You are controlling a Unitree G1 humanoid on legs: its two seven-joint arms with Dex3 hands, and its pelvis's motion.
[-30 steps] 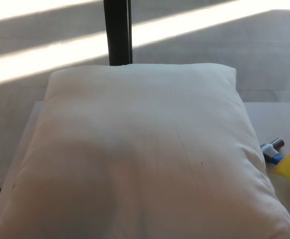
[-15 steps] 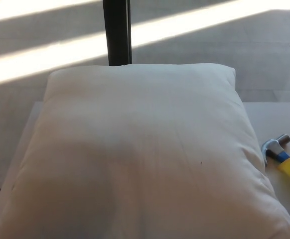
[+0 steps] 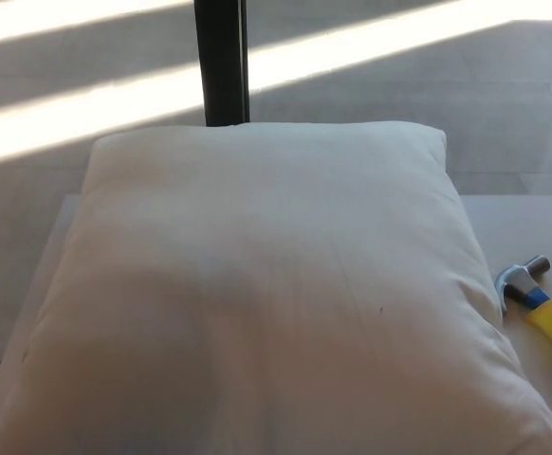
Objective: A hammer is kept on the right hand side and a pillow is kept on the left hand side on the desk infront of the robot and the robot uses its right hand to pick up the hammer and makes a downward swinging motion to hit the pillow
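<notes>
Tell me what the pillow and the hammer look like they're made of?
The pillow looks like matte off-white woven cloth over soft filling: it bulges, with rounded corners and faint creases. The hammer head looks like bare metal, grey with a slight shine. Behind it come a blue band and a yellow grip, probably plastic or rubber, though only a small part shows at the picture's edge.
</notes>
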